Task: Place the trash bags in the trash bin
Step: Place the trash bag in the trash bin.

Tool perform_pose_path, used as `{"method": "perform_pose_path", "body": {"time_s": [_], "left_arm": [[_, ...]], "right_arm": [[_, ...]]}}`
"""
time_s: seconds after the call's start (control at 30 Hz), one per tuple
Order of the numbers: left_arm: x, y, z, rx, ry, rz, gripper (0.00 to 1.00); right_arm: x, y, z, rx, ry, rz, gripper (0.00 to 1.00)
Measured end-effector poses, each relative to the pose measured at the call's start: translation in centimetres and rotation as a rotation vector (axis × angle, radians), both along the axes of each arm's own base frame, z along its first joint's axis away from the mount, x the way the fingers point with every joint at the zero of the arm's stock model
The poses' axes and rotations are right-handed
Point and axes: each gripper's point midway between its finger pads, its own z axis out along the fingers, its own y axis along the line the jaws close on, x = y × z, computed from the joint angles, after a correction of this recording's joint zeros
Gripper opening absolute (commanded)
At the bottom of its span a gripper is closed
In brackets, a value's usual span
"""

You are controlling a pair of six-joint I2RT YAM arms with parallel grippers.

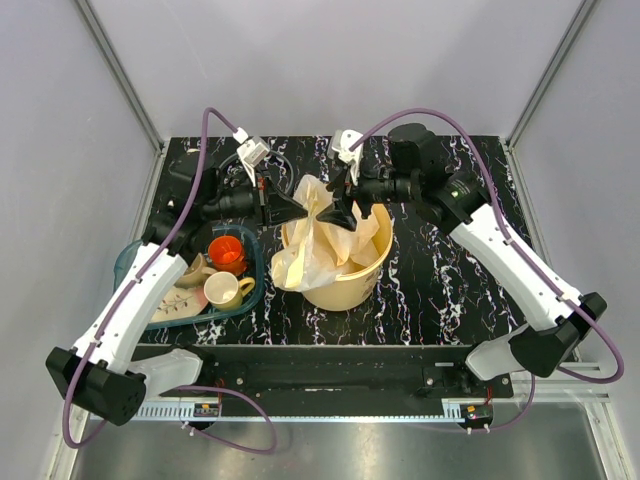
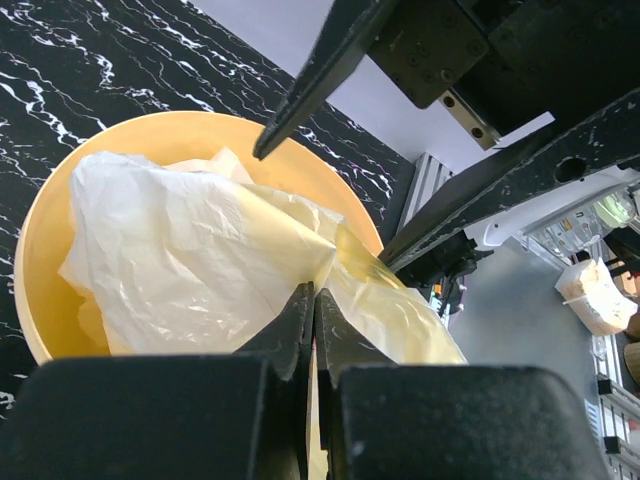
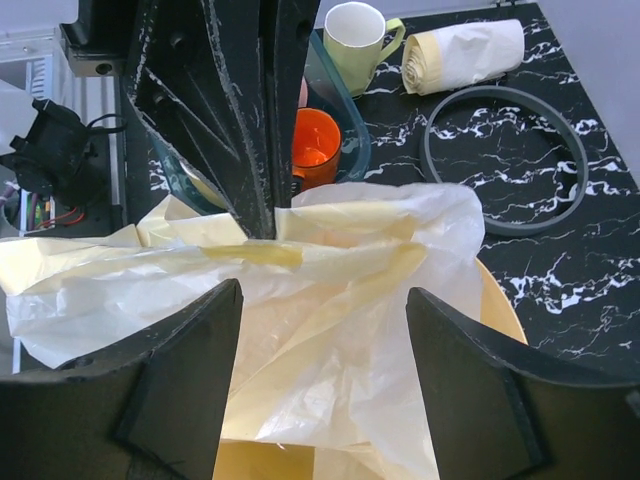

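Observation:
The cream-yellow trash bin (image 1: 350,285) stands mid-table. A whitish, faintly yellow trash bag (image 1: 308,250) is spread loosely over its mouth and hangs down its left side. My left gripper (image 1: 300,208) is shut on a fold of the film above the bin; in the left wrist view the jaws (image 2: 314,292) pinch the trash bag (image 2: 190,260) over the bin's rim (image 2: 40,230). My right gripper (image 1: 345,210) faces it from the right. In the right wrist view the right gripper (image 3: 322,290) stands open, fingers wide apart astride the bag (image 3: 330,340), not clamping it.
A teal tray (image 1: 130,260) at the left holds an orange cup (image 1: 227,250) and a cream mug (image 1: 225,290). A rolled bundle of bags (image 3: 465,55) and a dark grey ring (image 3: 505,205) lie on the black marbled tabletop (image 1: 440,280).

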Motion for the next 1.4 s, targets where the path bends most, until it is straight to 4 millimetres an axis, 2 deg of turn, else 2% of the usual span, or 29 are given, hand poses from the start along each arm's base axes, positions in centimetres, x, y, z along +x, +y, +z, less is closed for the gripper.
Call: {"method": "perform_pose_path", "body": {"time_s": [0.13,0.23,0.37,0.4,0.6,0.67,0.7,0.9,1.03,1.17,1.27,1.4], "left_arm": [[-0.4,-0.1,0.3,-0.006,0.0,-0.025,0.0],[-0.6,-0.1,0.3,-0.008,0.001,-0.035,0.0],[-0.7,-0.1,0.3,-0.009,0.001,-0.038,0.0],[-0.7,-0.1,0.3,-0.009,0.001,-0.037,0.0],[0.0,0.3,0.4,-0.013,0.004,-0.01,0.0],[0.2,0.4,0.4,-0.012,0.006,0.0,0.0],[0.4,0.5,0.3,-0.01,0.007,0.008,0.0],[2.6,0.8,0.5,0.012,-0.014,0.087,0.0],[4.8,1.7,0.6,0.044,-0.052,0.191,0.0],[6.6,2.9,-0.2,0.083,-0.058,0.284,0.0],[7.7,3.6,-1.4,0.11,-0.046,0.331,0.0],[8.4,4.6,-3.7,0.159,-0.008,0.377,0.0]], "right_arm": [[0.5,0.5,-0.1,-0.004,-0.04,0.008,0.82],[1.0,0.9,-0.7,-0.017,-0.052,0.014,0.64],[1.1,1.3,-1.3,-0.032,-0.06,0.027,0.48],[1.1,1.4,-1.3,-0.032,-0.063,0.031,0.4],[-0.3,1.1,-1.0,-0.026,-0.096,0.054,0.18],[-0.8,0.6,-0.5,-0.02,-0.112,0.056,0.02],[-1.1,0.4,-0.1,-0.014,-0.123,0.056,0.0],[-3.3,-1.4,1.6,-0.001,-0.161,0.072,0.0],[-6.1,-3.3,1.0,-0.039,-0.138,0.119,0.0],[-10.5,-5.9,-1.6,-0.103,-0.097,0.174,0.0],[-13.7,-7.6,-4.3,-0.158,-0.064,0.23,0.0],[-15.5,-9.0,-7.9,-0.236,-0.02,0.261,0.0]]}}
